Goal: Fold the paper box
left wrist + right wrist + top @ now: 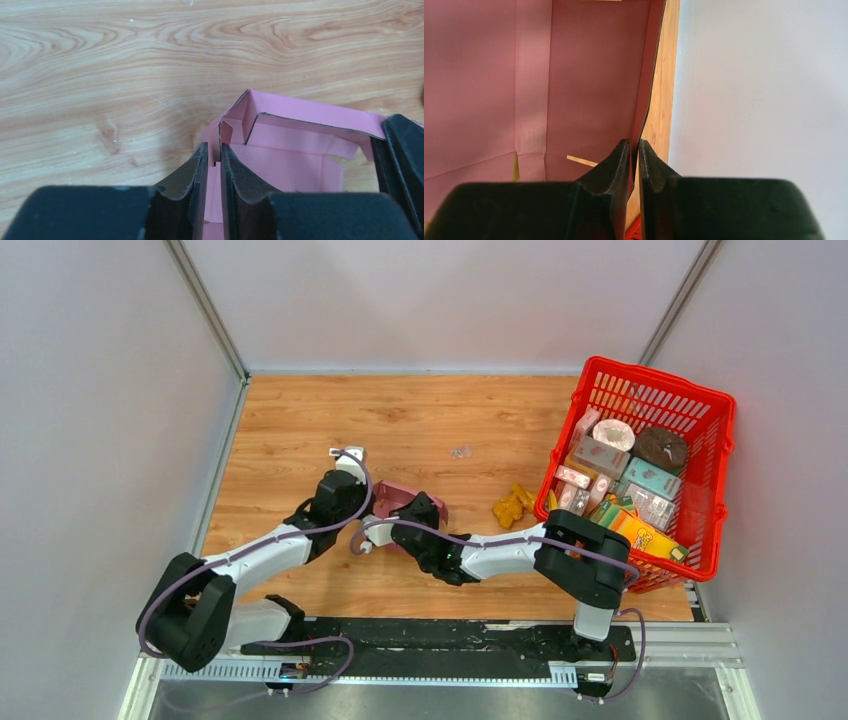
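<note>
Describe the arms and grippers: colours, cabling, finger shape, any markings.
Both look alike. The left arm and right arm have white links between bulky black joint housings, with a purple-grey cable looped loosely outside each. The left gripper and right gripper are matte black, each with two flat fingers tapering to thin tips. No markings visible.

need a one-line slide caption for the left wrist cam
Left hand pinching one wall of the half-erected pink paper box on the wooden table.
</note>
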